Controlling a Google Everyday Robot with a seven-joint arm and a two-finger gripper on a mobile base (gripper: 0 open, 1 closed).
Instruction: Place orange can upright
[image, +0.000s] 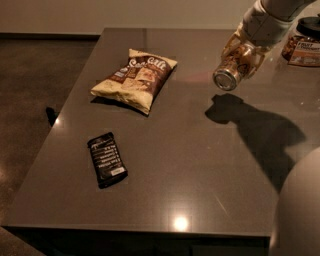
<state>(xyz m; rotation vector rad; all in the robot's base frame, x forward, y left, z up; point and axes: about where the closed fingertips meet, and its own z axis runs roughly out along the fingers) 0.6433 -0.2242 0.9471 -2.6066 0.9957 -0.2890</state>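
Gripper (243, 51) over far-right part of table (200, 165), fingers pinched on orange can (226, 78). Can is held off the surface, tilted, silver end twd cam, shadow below it. Chip bag (135, 80) well left of gripper, black packet (107, 159) further left & nearer cam, jar (302, 47) near on its right.

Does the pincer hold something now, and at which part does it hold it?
Yes. The pincer, above the far right of the table, holds the orange can around its body. The can is tilted, not upright.
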